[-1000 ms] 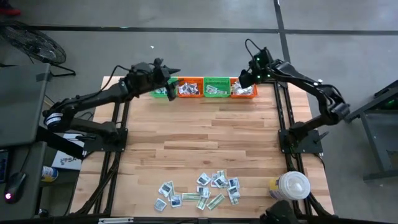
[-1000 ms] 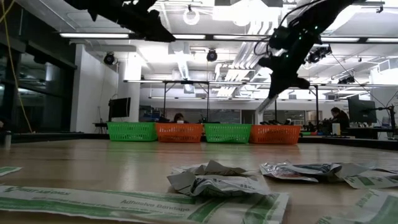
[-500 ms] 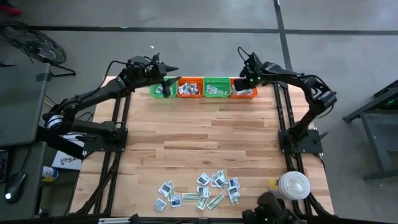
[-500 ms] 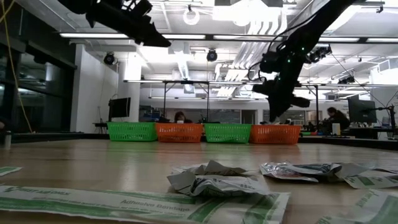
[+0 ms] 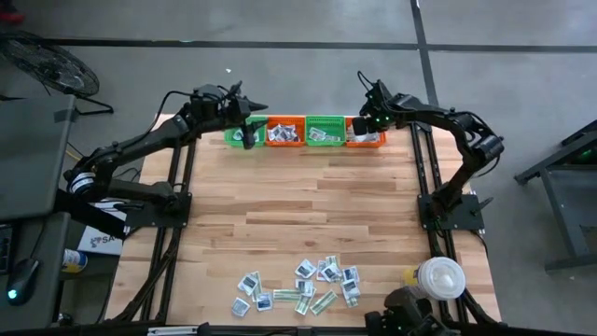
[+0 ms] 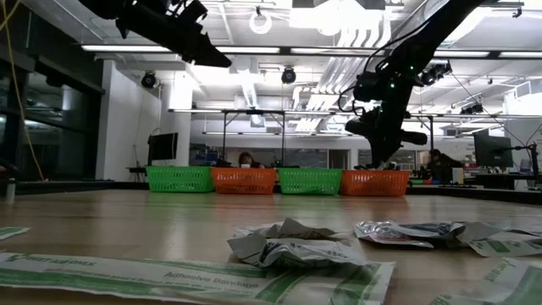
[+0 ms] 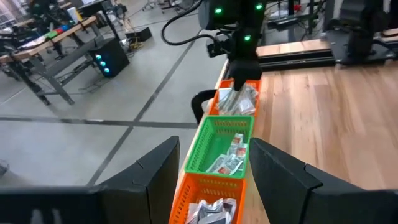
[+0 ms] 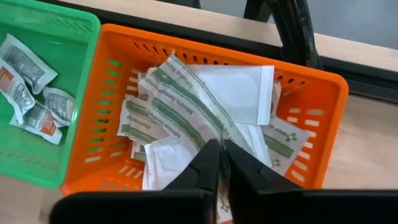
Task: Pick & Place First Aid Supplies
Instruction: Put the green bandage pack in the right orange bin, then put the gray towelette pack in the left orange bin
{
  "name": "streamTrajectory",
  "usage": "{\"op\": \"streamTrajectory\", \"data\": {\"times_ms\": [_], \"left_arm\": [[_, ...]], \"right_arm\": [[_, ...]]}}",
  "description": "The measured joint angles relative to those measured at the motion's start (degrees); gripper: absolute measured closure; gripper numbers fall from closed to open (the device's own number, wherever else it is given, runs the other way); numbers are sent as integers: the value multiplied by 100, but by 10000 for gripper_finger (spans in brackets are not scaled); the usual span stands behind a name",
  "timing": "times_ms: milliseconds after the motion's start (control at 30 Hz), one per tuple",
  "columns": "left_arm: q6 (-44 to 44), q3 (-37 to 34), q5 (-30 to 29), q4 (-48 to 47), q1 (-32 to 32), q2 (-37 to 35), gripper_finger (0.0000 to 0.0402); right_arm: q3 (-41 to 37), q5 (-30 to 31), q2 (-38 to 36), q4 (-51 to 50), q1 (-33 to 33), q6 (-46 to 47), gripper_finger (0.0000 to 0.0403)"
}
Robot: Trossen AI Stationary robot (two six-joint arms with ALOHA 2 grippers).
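While right gripper (image 8: 219, 163) hangs over orange basket (image 8: 323, 118), strip packets (image 8: 180, 106) lie diagonal.

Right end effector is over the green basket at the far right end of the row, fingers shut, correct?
Not quite: that end basket is orange, not green. The right wrist view shows the right end effector, fingers shut, directly above the orange basket holding pale-green strip packets; the green basket sits next to it. The rest stands.
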Motion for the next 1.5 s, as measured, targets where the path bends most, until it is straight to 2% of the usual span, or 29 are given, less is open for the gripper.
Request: {"op": "streamTrajectory", "data": {"times_ms": [367, 567, 867, 1067, 1267, 1500], "left_arm": [[-1, 0, 156, -2, 0, 0, 211], [-14, 0, 223, -34, -1, 0, 211], [-86, 0, 337, -33, -9, -2, 212], [3, 0, 463, -241, -316, -2, 212], [145, 2, 285, -617, -997, 72, 212], [3, 4, -586, -1250, -2204, 219, 212]], "right_arm": [[0, -4, -44, 2, 2, 23, 259], [0, 46, -407, 3, 2, -109, 216], [0, -175, -1338, -34, 5, -319, 207], [0, -804, -2110, -159, 109, -804, 207], [0, -852, -2817, -565, 655, -1218, 208], [0, -707, -3503, -1295, 1606, -1350, 208]]}}
